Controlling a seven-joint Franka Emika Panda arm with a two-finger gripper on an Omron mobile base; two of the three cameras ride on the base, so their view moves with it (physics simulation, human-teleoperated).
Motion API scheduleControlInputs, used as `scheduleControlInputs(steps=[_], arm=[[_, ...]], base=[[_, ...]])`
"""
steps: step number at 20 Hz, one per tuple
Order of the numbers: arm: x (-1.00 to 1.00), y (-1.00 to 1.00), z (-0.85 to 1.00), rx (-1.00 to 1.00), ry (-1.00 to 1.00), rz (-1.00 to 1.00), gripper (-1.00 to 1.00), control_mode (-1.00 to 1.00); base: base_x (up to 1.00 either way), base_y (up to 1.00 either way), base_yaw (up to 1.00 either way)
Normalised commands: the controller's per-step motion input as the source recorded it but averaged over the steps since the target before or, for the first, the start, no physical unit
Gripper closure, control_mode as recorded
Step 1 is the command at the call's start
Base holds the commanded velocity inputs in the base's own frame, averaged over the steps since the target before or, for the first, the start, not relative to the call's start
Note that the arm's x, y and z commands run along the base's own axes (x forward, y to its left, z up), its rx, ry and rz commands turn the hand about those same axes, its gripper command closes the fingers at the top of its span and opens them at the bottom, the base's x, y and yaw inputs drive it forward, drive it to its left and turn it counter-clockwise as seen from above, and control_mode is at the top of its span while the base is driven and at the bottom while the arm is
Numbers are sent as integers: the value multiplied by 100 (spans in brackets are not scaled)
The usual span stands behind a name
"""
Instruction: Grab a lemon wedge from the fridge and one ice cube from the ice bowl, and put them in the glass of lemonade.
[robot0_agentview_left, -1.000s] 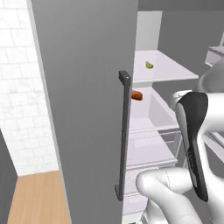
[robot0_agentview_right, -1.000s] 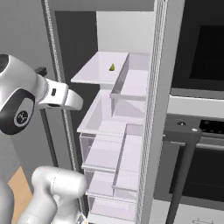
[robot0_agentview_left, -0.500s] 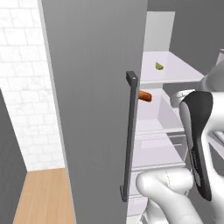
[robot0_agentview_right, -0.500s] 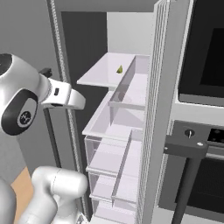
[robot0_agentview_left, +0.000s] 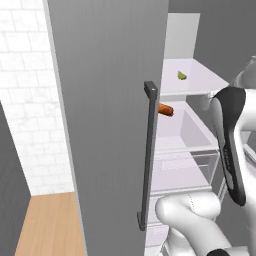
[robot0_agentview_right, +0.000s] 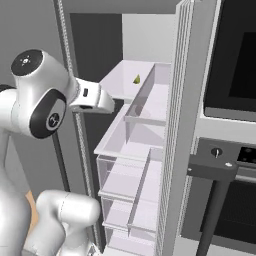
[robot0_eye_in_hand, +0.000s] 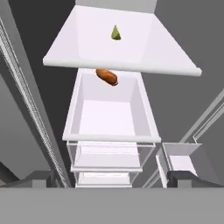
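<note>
**Pincer wide open, empty, facing open fridge: nothing fetched yet**

Pincer (robot0_eye_in_hand: 109, 179) has jaws spread at bottom of hand view, holding nothing. Fridge (robot0_agentview_left: 110, 125) door is open, filling centre-left of left base view. White shelf (robot0_eye_in_hand: 78, 48) at top of hand view carries lemon wedge (robot0_eye_in_hand: 115, 33), untouched. Carrot-like item (robot0_eye_in_hand: 107, 77) lies just below. Judged: door step done; wedge pickup, ice cube and both drops remain.

3 near views into the fridge (robot0_agentview_right: 150, 150)
</note>
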Motion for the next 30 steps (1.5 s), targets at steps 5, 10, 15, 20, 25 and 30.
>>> scheduleControlInputs(steps=[5,10,15,20,25,30], arm=[[82,-27,0,0,6,12,-100,-100],[95,-10,-3,0,11,17,-100,-100],[97,0,0,0,1,7,-100,-100],[100,0,0,0,4,1,-100,-100],[80,0,0,0,0,-2,-100,-100],[29,0,0,4,0,-16,-100,-100]], base=[[0,0,0],[0,0,0],[0,0,0],[0,0,0],[0,0,0],[0,0,0]])
